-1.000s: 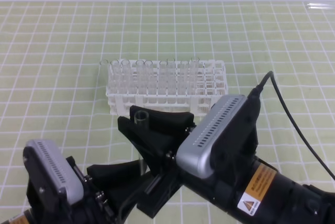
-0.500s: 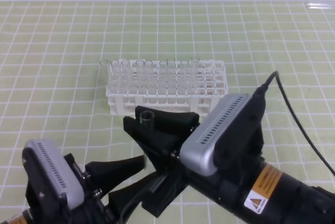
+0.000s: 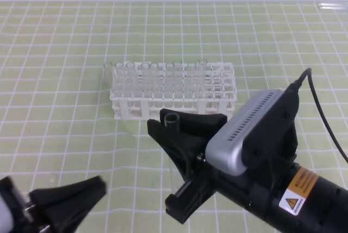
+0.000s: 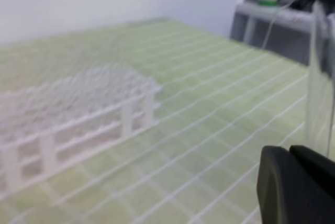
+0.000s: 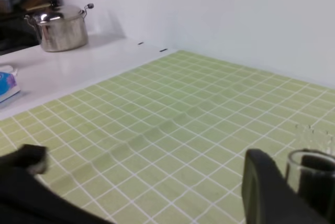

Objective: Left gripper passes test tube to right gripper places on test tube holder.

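One test tube (image 3: 173, 120) stands upright between the fingers of the right gripper (image 3: 182, 129), its open rim showing just above the black claw, so the right gripper is closed on it. In the right wrist view the same clear rim (image 5: 309, 157) sits beside a dark finger. The left gripper (image 3: 73, 203) is low at the near left, well apart from the tube, and holds nothing; its fingers appear spread, though only part of the claw shows in the high view.

By my reading the handover is done and the placing step is in hand. The test tube holder (image 3: 173, 92) sits on the green gridded tabletop (image 3: 54, 53) just beyond the right gripper, with clear tubes filling its left and middle rows (the right-hand columns look free, though glass is hard to make out).

Next the right gripper needs to carry the tube forward over a free square hole, keep it vertical, and lower it straight before opening. A tilt could catch the rounded end on the grid or knock the neighbouring tubes.
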You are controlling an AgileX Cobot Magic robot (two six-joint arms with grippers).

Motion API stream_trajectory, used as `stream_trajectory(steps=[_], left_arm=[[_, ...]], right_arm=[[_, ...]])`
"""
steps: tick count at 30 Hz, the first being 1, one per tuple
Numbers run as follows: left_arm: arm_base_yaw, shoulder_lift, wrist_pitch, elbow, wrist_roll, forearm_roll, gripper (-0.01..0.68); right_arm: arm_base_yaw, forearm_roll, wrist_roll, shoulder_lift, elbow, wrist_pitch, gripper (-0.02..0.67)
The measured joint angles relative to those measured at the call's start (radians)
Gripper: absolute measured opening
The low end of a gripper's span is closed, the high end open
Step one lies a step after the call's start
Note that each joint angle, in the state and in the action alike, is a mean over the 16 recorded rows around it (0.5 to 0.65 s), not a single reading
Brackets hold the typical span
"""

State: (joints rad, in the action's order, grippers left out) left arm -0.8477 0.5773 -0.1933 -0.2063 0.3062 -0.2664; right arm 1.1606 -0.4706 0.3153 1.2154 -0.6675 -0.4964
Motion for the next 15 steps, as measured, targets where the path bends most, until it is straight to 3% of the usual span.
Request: stream_trajectory(steps=[7, 15], left_arm=[[0.000, -0.274, 0.301, 0.004, 0.024, 0.009, -0.002], [-0.001, -0.471, 0.446, 0.057, 0.045, 0.012, -0.002]], right_arm=[[0.001, -0.002, 0.004, -0.005, 0.000, 0.021, 0.095], [0.001, -0.005, 0.012, -0.006, 0.000, 0.032, 0.094]])
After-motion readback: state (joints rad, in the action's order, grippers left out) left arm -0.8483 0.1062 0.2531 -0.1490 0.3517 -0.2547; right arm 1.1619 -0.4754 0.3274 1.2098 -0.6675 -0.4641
